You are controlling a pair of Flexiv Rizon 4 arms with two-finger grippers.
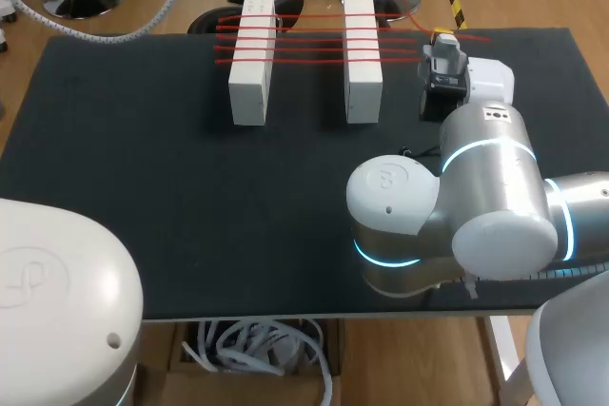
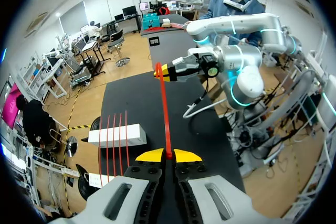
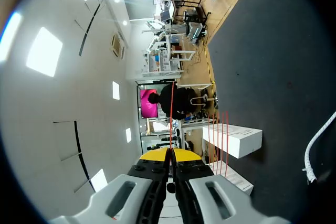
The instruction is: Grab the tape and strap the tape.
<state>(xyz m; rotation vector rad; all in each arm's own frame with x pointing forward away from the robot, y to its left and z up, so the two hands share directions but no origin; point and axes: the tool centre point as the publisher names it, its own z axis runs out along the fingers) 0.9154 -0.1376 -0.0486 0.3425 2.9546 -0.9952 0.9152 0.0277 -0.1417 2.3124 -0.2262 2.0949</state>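
Two white rectangular blocks (image 1: pixel 252 59) sit on the matte black table (image 1: pixel 143 187), thin red tape (image 2: pixel 164 108) strung across them in parallel lines. The left gripper (image 2: pixel 168 155) and right gripper (image 3: pixel 169 154) both pinch the same slack strand.

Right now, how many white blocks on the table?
2. Left block far across the table; right block beside it; red tape spans both. None appear hidden.

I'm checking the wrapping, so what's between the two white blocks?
Several red tape strands span from the left white block to the right white block, over bare black table. Head view shows it.
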